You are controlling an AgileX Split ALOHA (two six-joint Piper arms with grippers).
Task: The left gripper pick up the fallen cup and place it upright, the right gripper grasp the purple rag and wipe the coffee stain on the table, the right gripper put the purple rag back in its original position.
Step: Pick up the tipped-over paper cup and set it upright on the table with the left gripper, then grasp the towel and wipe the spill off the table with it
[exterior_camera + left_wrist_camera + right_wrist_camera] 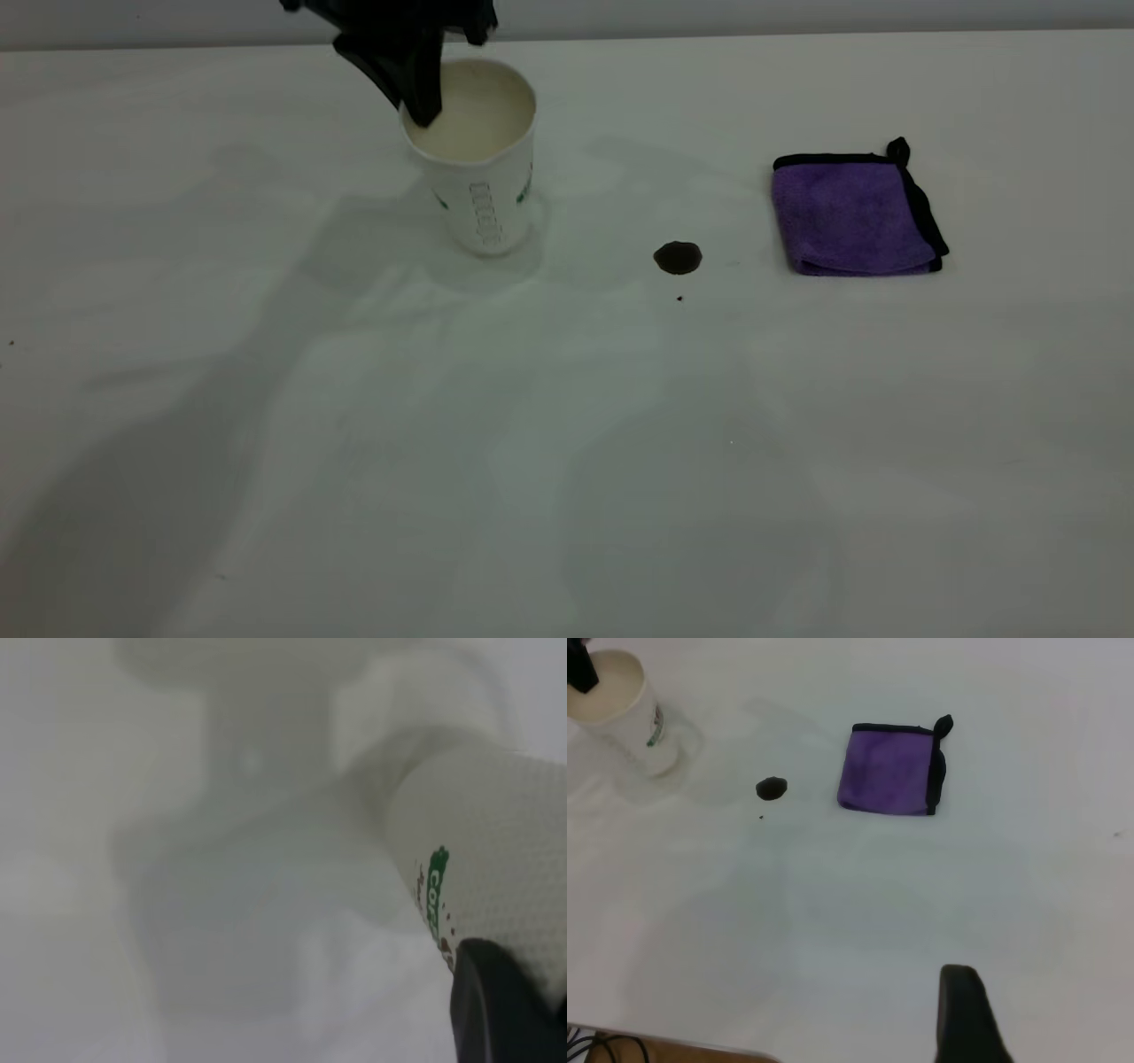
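While my left gripper [423, 84] pinches the rim of the cup [478, 168], one black finger inside the mouth and the other outside the wall, the cup stands upright, or very nearly so, on the table [567, 461]; whether its base rests fully I cannot tell. I take the cup as my landmark. To its right, well apart from it, lies the coffee stain [678, 257], a small dark blot, with a tiny speck [679, 299] just on the near side of it. Farther from the cup on that same side, beyond the stain, the purple rag [850, 217] lies folded and flat, its black loop at the far corner, touching nothing. My right gripper [967, 1014] hangs high, well back from the cup and not near the rag; only one dark finger shows, so I cannot tell how wide it stands. By my reckoning the first step is all but finished, wanting only the release. The stain is unwiped and the rag untouched, so grasping, wiping and returning the rag all remain.
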